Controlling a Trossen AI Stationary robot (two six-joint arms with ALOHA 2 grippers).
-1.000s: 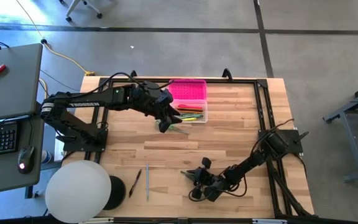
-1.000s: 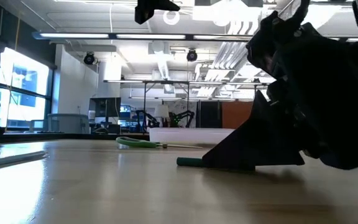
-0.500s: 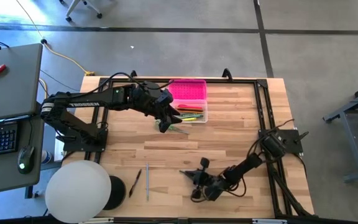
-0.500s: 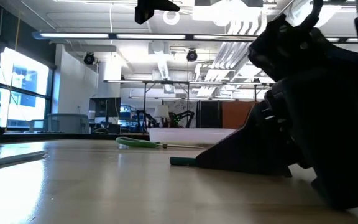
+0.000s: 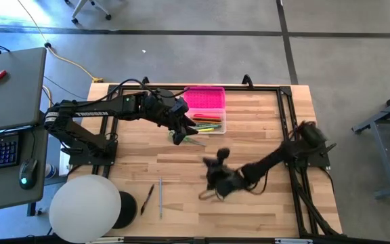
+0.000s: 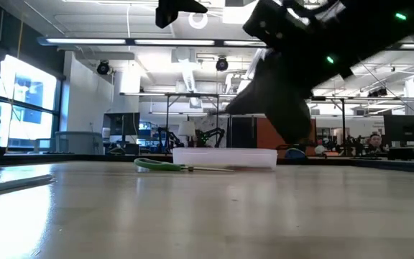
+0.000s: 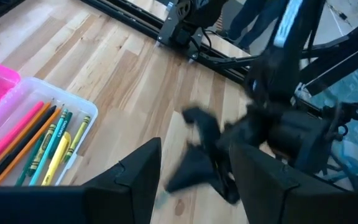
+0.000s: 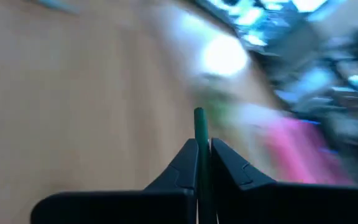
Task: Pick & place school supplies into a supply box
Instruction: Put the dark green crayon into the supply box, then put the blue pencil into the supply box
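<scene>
Wooden table (image 5: pixel 249 129): right hand (image 8: pixel 202 155) clamped on green pencil (image 8: pixel 199 124); left hand (image 7: pixel 191 177) apart beside supply box (image 5: pixel 206 108).

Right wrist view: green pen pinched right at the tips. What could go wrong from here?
1. The green pen sits in only the tips of the right gripper; a fast swing could twist or drop it.
2. The left gripper waits by the box, so the arms could collide there.

Light wooden table (image 5: pixel 249 142), supply box (image 5: pixel 207 115), green scissors (image 5: pixel 193 140), two pens (image 5: pixel 153 196)
</scene>
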